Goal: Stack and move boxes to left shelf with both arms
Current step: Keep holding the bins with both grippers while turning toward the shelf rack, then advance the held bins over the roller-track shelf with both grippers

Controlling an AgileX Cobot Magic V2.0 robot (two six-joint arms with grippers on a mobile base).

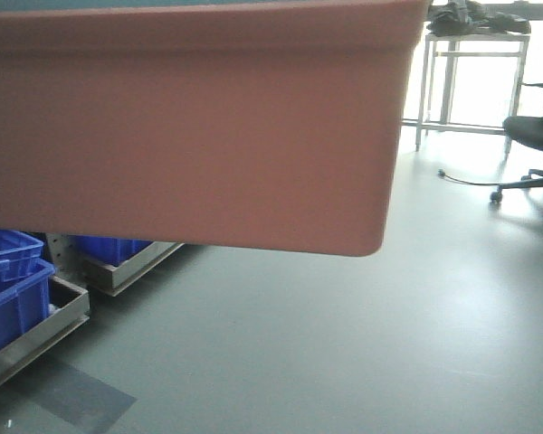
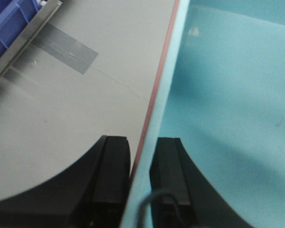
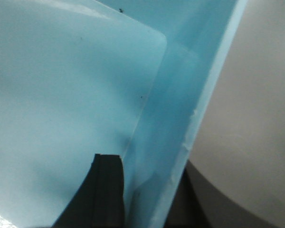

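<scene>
Above the grey floor [image 1: 344, 344], the light blue tub [image 2: 228, 95] sits nested inside the pink tub [image 1: 190, 127], and the pair hangs clear of any support. Left gripper [image 2: 142, 145] is clamped across the nested side walls, one finger inside and one outside; right gripper [image 3: 142, 183] grips the opposite wall likewise, its outer finger mostly hidden. Stacking is judged complete; transfer to the left shelf, not identifiable in view, remains

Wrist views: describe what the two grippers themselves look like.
The left gripper has two matte black fingers, flat-faced and square-tipped, flaring into curved bases; a thin grey cable loops beside one. The right gripper shows one similar black finger clearly; its other side is just a dark shape.
</scene>
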